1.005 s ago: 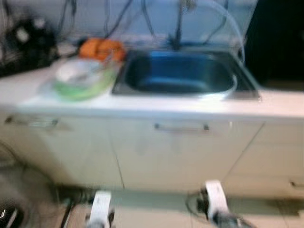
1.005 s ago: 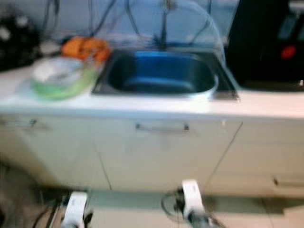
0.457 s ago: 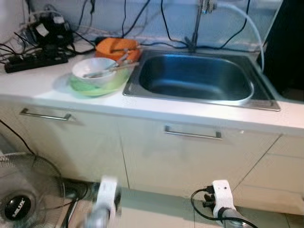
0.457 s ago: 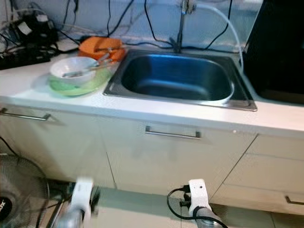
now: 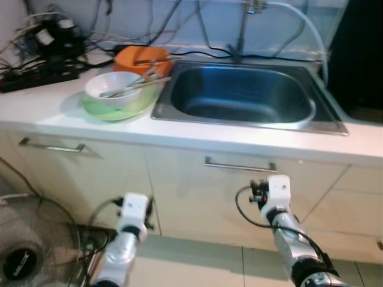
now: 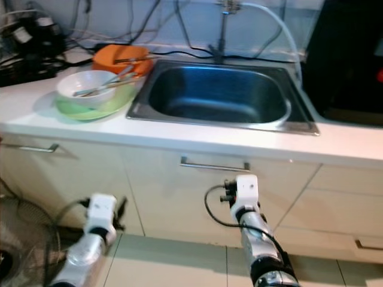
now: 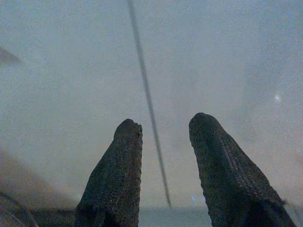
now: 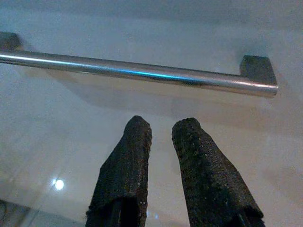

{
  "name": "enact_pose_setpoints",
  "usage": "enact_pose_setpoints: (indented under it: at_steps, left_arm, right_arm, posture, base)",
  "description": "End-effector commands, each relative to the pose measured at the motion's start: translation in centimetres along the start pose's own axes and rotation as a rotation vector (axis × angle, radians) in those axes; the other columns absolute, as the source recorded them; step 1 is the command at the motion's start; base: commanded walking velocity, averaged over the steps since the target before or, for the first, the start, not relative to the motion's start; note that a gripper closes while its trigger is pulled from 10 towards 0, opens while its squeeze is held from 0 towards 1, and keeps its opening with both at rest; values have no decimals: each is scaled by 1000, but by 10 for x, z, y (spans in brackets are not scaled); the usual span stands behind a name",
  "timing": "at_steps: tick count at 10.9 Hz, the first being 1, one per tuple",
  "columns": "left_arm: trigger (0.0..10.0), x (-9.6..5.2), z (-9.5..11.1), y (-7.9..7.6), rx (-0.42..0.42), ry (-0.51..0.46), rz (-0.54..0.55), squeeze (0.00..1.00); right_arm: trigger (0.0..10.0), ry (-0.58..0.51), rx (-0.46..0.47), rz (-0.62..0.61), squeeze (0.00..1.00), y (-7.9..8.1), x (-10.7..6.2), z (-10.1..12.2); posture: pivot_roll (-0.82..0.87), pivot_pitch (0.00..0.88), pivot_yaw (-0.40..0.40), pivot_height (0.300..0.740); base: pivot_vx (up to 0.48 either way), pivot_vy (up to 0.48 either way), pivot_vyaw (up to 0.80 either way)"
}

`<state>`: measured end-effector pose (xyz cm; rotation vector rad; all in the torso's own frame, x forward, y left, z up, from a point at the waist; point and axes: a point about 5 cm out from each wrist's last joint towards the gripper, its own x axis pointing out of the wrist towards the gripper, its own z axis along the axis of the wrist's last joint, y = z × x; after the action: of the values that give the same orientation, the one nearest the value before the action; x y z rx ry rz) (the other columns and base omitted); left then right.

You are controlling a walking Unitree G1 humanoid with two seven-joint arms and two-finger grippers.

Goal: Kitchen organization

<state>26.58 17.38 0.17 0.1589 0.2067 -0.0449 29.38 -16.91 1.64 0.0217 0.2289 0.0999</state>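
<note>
Right wrist view shows the right gripper (image 8: pixel 161 132) just below the drawer handle (image 8: pixel 137 71), its fingers (image 8: pixel 130 161) a narrow gap apart and gripping nothing. On the counter (image 5: pixel 54 110), left of the sink (image 5: pixel 245 95), a white bowl (image 5: pixel 111 86) with utensils sits in a green bowl (image 5: pixel 122 107), an orange bowl (image 5: pixel 140 58) behind. The left gripper (image 7: pixel 163 130) faces the cabinet front, fingers parted and unladen.

So the left gripper (image 7: pixel 163 130) is pointing at a pale cabinet front (image 7: pixel 71 71), with its two black textured fingers (image 7: pixel 120 175) sitting a bit apart and gripping nothing. A thin dark seam (image 7: pixel 144 90) is running down the panel between them. Everything's looking hazy.
</note>
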Motion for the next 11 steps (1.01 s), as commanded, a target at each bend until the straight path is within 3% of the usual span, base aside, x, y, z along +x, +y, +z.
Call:
enact_pose_setpoints:
  at_steps: [1,5,7,8,9,11]
  left_arm:
    - [10000,-2,5,2,20,-52,13,0]
    - [10000,-7,49,13,41,-294,85,0]
    - [10000,1,84,7,54,-396,61,0]
    - [10000,5,103,2,85,-447,42,0]
    - [10000,12,139,-1,85,-550,47,0]
    - [10000,27,163,-11,98,-531,40,0]
  right_arm:
    - [10000,-48,-6,3,0,-1,-2,5]
    - [10000,-247,-25,-5,0,-4,-9,39]
    - [10000,-340,-57,11,0,0,-7,69]
    - [10000,-382,-54,22,0,7,-4,83]
    - [10000,-451,-6,59,0,23,4,112]
    - [10000,-484,32,108,0,46,18,138]
  posture:
    - [105,0,14,740]
    - [99,0,11,740]
    - [103,0,3,740]
    - [105,0,5,740]
    - [111,0,4,740]
    - [133,0,-10,740]
  base:
    - [0,0,0]
    - [0,0,0]
    - [0,0,0]
    - [0,0,0]
    - [0,0,0]
    - [0,0,0]
